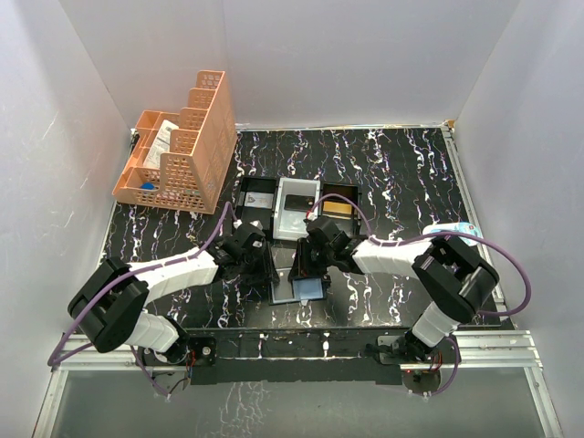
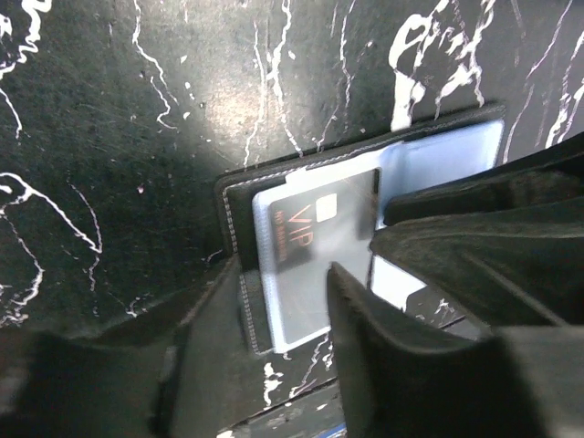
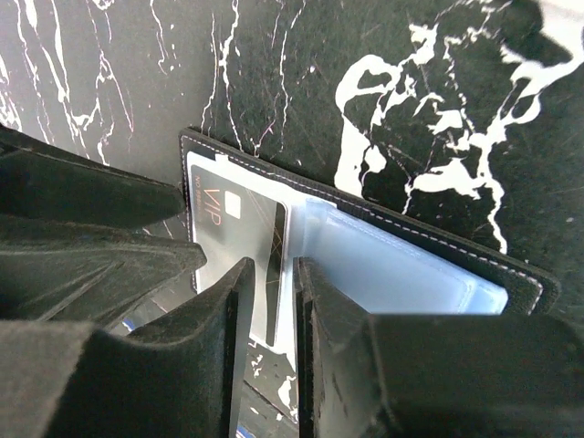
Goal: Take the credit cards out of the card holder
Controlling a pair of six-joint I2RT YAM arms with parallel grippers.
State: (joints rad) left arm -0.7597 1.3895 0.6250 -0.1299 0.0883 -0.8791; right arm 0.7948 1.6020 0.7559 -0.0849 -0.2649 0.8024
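The card holder [image 1: 308, 290] lies open and flat on the tabletop [image 1: 411, 173], at the middle of the near edge. Both hands are right on top of it.

The L gripper [image 1: 267, 263] is over the holder's left side. In the L wrist view its two fingers [image 2: 365, 338] stand apart, w/ the holder's stitched edge [image 2: 228, 210] and a corner of the card [image 2: 315, 228] showing btwn them. It is partly open and has hold of nothing I can see.

The R gripper [image 1: 306, 265] is over the middle of the holder. In the R wrist view its fingers [image 3: 338, 347] leave only a thin slit. The dark card's [image 3: 233, 219] edge and the clear pocket show in that slit. It looks a bit open; can't tell if it pinches anything.

Both arms reach in from the near corners, bent at the elbow, wrists tipped down, tips nearly touching each other.

Count: 1 card holder, 1 dark card marked "VIP" in a clear pocket, 2 grippers. Farther back in the middle sits 1 tray [image 1: 278, 205] w/ 3 parts. 1 orange basket rack [image 1: 196, 155] stands at the far left corner.
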